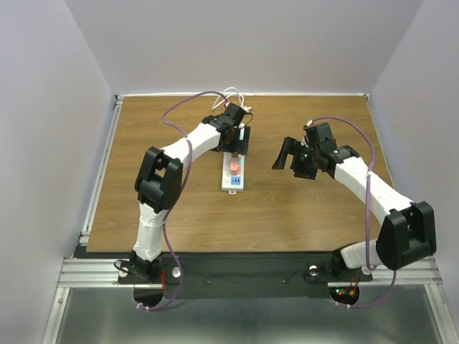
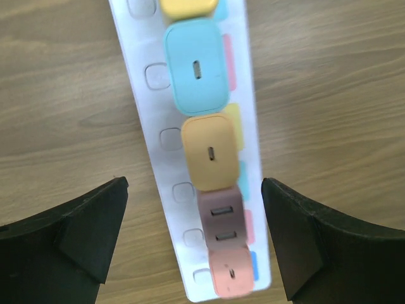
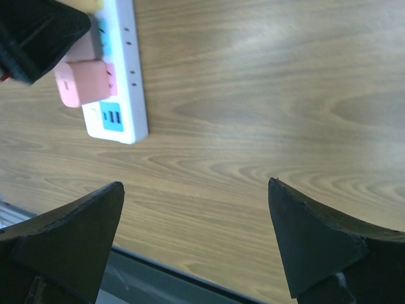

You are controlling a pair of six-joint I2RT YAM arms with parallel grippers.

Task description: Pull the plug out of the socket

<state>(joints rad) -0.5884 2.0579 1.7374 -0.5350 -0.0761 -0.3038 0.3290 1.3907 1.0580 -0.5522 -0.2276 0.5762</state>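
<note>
The left end effector [image 1: 237, 137] hangs spread wide over the socket [image 1: 234, 175], a finger on either side of the row of plugs [image 2: 210, 152] — an approach, with nothing gripped yet. Next, I'd say, it must drop, close squarely on one plug and pull straight up. The socket lies mid-worktop [image 1: 315, 215], its long axis running away from the arm bases, blue end nearest them. The right end effector [image 1: 292, 156] sits open, well apart.
</note>
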